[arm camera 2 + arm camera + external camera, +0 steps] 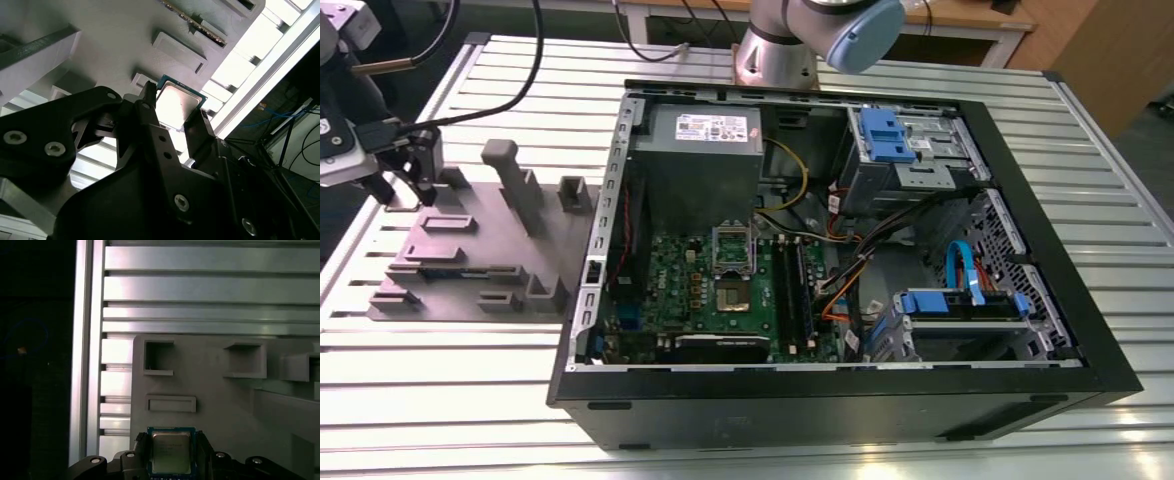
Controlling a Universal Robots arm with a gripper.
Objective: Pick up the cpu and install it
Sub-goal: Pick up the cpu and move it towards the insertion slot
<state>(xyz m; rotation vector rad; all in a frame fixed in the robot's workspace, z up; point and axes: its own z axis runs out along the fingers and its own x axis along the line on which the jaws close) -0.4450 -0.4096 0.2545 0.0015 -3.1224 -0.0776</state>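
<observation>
Gripper (403, 188): one, at the exterior view's far left, over the tray's far corner. Its two black fingers (141, 442) are closed on opposite edges of the cpu.

Cpu (171, 455): one, clamped between the fingers in both wrist views (180, 102), with its silvery top facing the cameras and a green rim around it. Whether it rests on the tray or is lifted clear of it, I cannot tell.

Table (454, 360): one, of ribbed aluminium slats, beneath the gripper and everything else.

Tray (460, 265): one, purple-grey plastic, directly under the gripper and running on to the exterior view's right of it, with several raised blocks and posts.

Tray pockets (159, 358): two open square ones in the first wrist view, beyond the gripped chip.

Tray recess (171, 403): one shallow rectangle, between the pockets and the gripper.

Computer case (847, 400): one, black, lying open, just beside the tray and well apart from the gripper.

Power supply box (703, 140): one, grey with a white label, inside the case.

Motherboard (707, 300): one, green, carrying one square socket (731, 298), far from the gripper.

Drive carriers (883, 135): two blue ones, the second (961, 303) nearer the camera.

Arm base (781, 50): one, standing behind the case.
</observation>
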